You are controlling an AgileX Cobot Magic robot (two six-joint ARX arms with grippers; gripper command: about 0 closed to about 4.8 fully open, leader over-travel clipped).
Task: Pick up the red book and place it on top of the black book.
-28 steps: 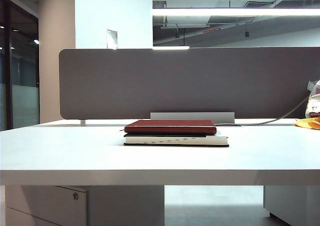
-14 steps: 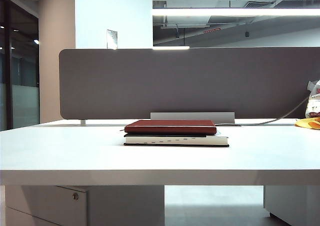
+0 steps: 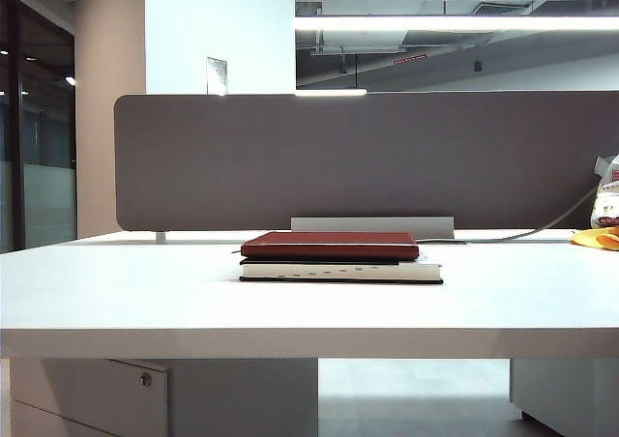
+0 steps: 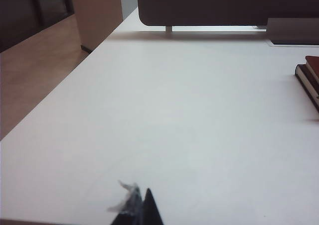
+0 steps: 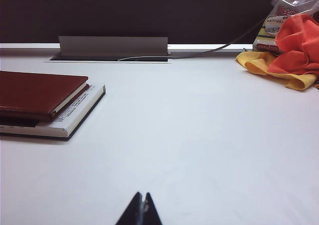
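The red book [image 3: 330,245] lies flat on top of the black book [image 3: 340,272] in the middle of the white table [image 3: 116,302]. The right wrist view shows the same stack, with the red book [image 5: 35,93] over the black book's [image 5: 70,121] white page edges. In the left wrist view only the stack's corner shows, the red book [image 4: 313,65] above the black book [image 4: 305,79]. My left gripper [image 4: 142,197] is shut with nothing in it, well back from the stack over bare table. My right gripper [image 5: 142,199] is likewise shut and empty. Neither gripper shows in the exterior view.
A grey partition [image 3: 368,157] runs along the table's far edge, with a grey cable cover [image 5: 113,47] and a cable at its foot. At the far right lie yellow and orange cloths [image 5: 286,56] and a plastic bag [image 5: 289,8]. A drawer unit [image 3: 87,393] stands under the table.
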